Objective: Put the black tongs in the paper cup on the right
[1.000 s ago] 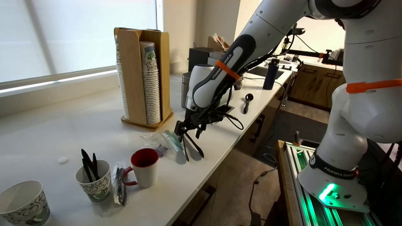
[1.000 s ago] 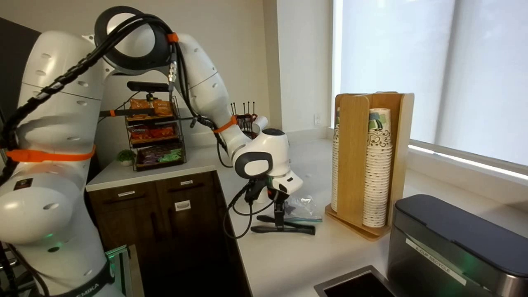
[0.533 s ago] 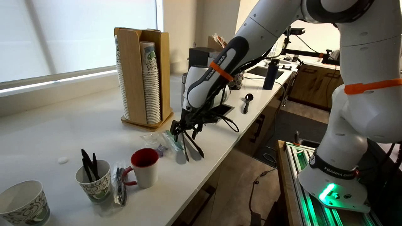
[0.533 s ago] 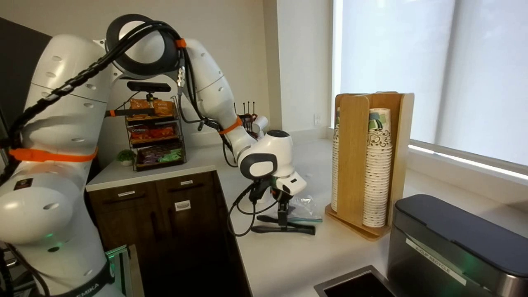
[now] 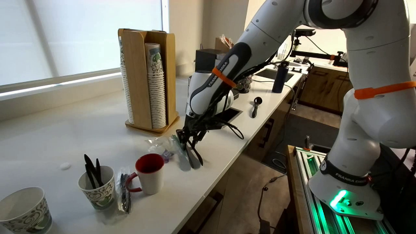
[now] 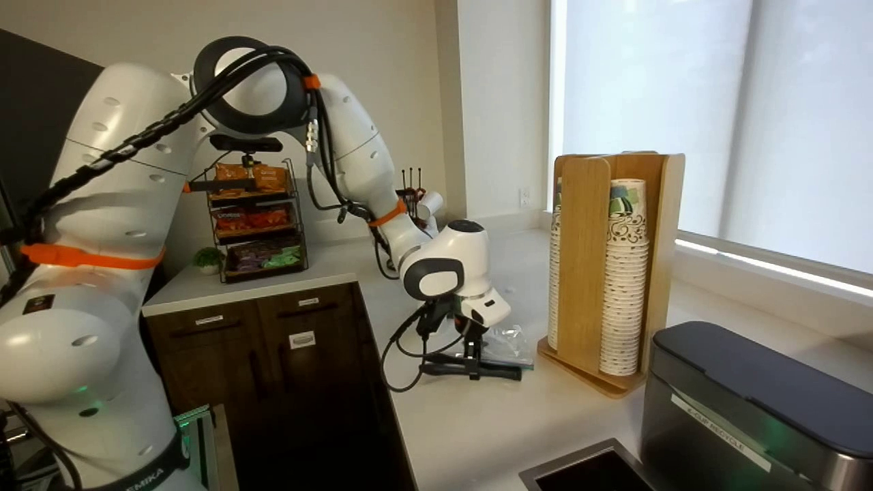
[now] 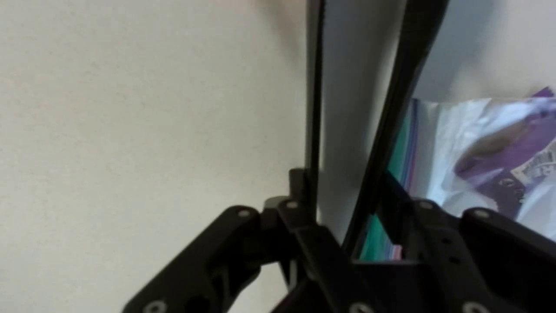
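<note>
Near counter edge (image 5: 225,170), claw (image 7: 343,191) closing on black tongs (image 7: 393,113); plastic bag (image 7: 438,148) just beside, room on edge side.

Slim and black, with 2 long, narrow arms, the tongs (image 5: 198,155) slant steeply near mid-frame in an exterior view, tips slightly apart. In an exterior view the tongs (image 6: 501,373) run almost level, below mid-frame. In the wrist view the 2 arms show right of centre, their gap widening toward the top. The cup (image 5: 100,195), pale with swirling grey-green print, stands upright, mouth up, at lower left in an exterior view.
</note>
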Action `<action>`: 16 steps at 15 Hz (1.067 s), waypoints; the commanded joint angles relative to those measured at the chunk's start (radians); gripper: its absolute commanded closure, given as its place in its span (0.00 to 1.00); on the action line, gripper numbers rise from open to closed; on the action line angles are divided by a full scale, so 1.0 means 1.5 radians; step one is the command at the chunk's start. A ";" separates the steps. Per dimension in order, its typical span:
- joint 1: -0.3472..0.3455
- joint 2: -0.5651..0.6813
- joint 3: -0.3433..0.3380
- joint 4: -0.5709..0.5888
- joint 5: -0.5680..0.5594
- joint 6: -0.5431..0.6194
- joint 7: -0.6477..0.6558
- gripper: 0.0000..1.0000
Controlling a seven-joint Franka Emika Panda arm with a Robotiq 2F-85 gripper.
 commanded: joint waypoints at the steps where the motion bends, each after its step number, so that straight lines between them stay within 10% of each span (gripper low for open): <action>1: 0.009 0.002 -0.006 0.005 0.008 -0.009 0.014 0.87; 8: 0.019 -0.060 -0.014 -0.062 -0.008 0.057 -0.008 0.93; 16: -0.020 -0.130 0.063 -0.142 -0.003 0.347 -0.133 0.93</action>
